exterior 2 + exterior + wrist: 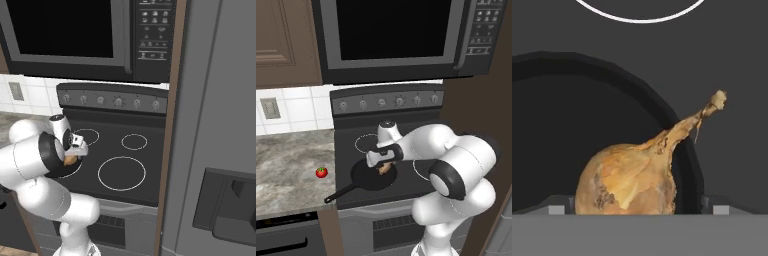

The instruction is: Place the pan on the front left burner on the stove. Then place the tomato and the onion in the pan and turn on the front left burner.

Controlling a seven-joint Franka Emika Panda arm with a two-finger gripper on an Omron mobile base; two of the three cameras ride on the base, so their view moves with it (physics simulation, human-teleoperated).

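Note:
The black pan (363,177) lies on the front left burner of the stove (406,135), its handle pointing toward the front left corner. My gripper (384,168) hangs low over the pan's right part, pointing down. The tan onion (627,182) lies between the fingertips (717,209), which stand wide of it with a gap at its side, so the jaws are open. In the hand view the onion is over the pan (562,125) just inside its rim. The onion (70,160) also peeks out under the hand in the right base view. The red tomato (321,172) rests on the counter left of the stove.
Marble counter (286,165) lies left of the stove. The knob panel (381,102) runs along the stove's back, with a microwave (391,35) overhead. The largest burner ring (121,173) is to the pan's right. A grey fridge (220,150) borders the stove's right side.

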